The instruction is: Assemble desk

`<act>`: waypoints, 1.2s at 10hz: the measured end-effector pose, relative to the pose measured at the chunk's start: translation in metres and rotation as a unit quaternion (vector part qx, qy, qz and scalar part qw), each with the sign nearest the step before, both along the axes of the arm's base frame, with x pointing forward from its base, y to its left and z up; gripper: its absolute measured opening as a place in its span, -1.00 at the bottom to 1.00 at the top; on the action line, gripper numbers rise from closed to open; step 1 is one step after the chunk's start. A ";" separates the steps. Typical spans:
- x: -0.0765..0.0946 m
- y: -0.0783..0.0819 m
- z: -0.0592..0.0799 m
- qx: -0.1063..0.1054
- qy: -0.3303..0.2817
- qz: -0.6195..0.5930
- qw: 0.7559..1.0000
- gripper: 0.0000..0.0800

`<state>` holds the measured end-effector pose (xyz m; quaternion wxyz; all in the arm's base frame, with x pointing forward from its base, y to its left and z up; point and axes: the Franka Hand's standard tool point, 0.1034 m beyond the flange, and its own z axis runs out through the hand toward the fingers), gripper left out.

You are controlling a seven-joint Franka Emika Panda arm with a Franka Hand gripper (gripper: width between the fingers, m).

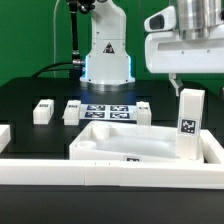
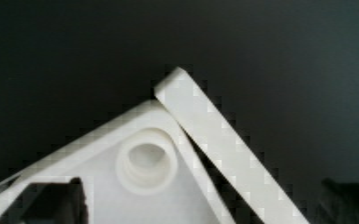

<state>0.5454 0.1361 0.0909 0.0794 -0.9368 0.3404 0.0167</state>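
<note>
The white desk top (image 1: pixel 125 143) lies flat with its recessed face up, in the middle of the exterior view. One white square-post leg (image 1: pixel 190 125) with a tag stands upright at the top's corner on the exterior view's right. My gripper (image 1: pixel 177 80) hangs just behind that leg, open and empty. In the wrist view a border bar runs as a long white post beside a round socket (image 2: pixel 149 160) in the top's corner (image 2: pixel 105 175). My gripper (image 2: pixel 202 208) shows dark fingers (image 2: pixel 51 205) spread wide on both sides.
Three more white legs (image 1: pixel 42 112) (image 1: pixel 75 110) (image 1: pixel 143 110) lie behind the top. The marker board (image 1: pixel 108 111) lies between them, before the robot base (image 1: pixel 105 60). Long low white border bars run along the front (image 1: pixel 100 177) and sides (image 1: pixel 214 150).
</note>
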 end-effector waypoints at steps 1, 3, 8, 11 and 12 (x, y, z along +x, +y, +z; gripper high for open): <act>0.001 -0.001 0.001 -0.001 -0.008 0.043 0.999 0.62; 0.001 -0.002 0.000 -0.003 -0.018 0.105 0.994 0.62; -0.098 -0.071 -0.058 -0.037 -0.006 0.407 0.913 0.62; -0.105 -0.080 -0.061 -0.029 0.007 0.427 0.904 0.62; -0.108 -0.079 -0.062 -0.022 0.019 0.426 0.904 0.62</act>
